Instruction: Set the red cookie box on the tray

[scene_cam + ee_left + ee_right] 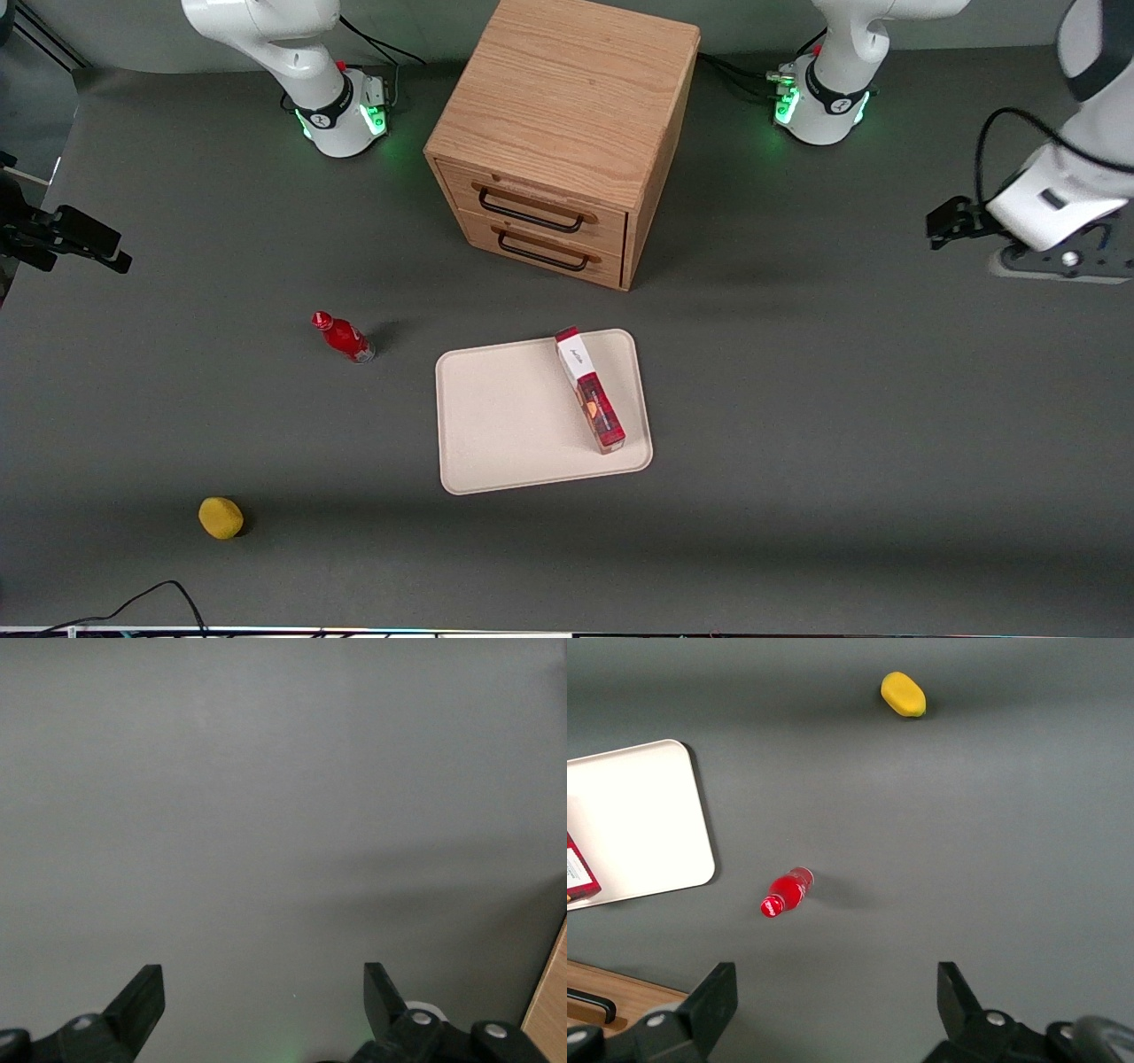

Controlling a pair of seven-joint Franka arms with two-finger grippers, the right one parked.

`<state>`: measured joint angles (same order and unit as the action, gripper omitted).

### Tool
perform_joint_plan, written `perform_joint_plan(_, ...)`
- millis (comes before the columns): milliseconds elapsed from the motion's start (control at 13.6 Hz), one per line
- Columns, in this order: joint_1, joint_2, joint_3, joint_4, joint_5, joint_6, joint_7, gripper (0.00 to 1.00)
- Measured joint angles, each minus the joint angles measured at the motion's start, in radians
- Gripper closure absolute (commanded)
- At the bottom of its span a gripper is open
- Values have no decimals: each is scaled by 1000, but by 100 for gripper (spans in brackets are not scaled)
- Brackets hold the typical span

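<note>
dark red with a white end, the red cookie box [590, 390] is seen lying flat on the tray [505, 416], along the edge toward the working arm's end of the counter [797, 399]. the gripper [264, 1010] is held well apart from the tray above bare counter, jaws spread wide with nothing between them.

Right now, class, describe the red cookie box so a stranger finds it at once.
In front of the wooden drawer cabinet lies a cream tray. On it lies the red cookie box, long and slim with a white end. The open hand is elsewhere.
</note>
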<state>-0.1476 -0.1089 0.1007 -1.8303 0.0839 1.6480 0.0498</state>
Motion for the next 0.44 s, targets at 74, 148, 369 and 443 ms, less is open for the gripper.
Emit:
perform_joint_plan(74, 0, -8, 16, 0, -6, 0, 7, 0)
perform_joint_plan(148, 0, -10, 25, 0, -13, 0, 12, 0)
perform_joint_plan(369, -1, -10, 45, 4, -39, -1, 48, 0)
perform_joint_plan(443, -1, -10, 53, 7, -44, -5, 59, 0)
